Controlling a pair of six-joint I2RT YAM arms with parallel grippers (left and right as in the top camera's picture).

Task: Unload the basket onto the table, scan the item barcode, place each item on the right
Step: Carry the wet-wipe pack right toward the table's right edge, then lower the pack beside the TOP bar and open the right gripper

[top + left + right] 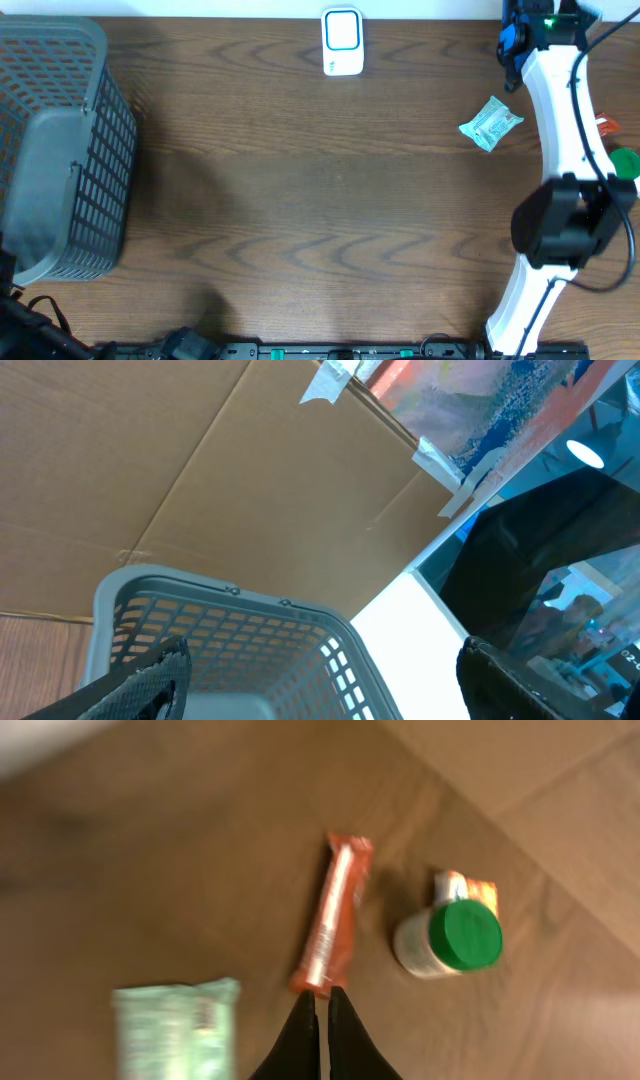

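Right wrist view: the right claw (320, 1000) has its fingers pressed together, nothing btw them, and it hangs over one end of an orange packet (330, 915) on the worktop (180, 850). Near it are a bottle w/ green lid (450, 935) and a green packet (175, 1025), each apart from the others. Which one is the item I cannot say for sure; prob. the orange packet, as the claw points at it. Overhead, the scanner (341, 41) is at the far edge, middle, well apart from the items at right. The left claw (325, 650) is spread wide, empty, facing the basket (230, 610). To pick well: open the fingers first, come down across the packet's narrow width, approx. at its middle, so it does not swing. The barcode side is not visible, so find it before presenting to the scanner.
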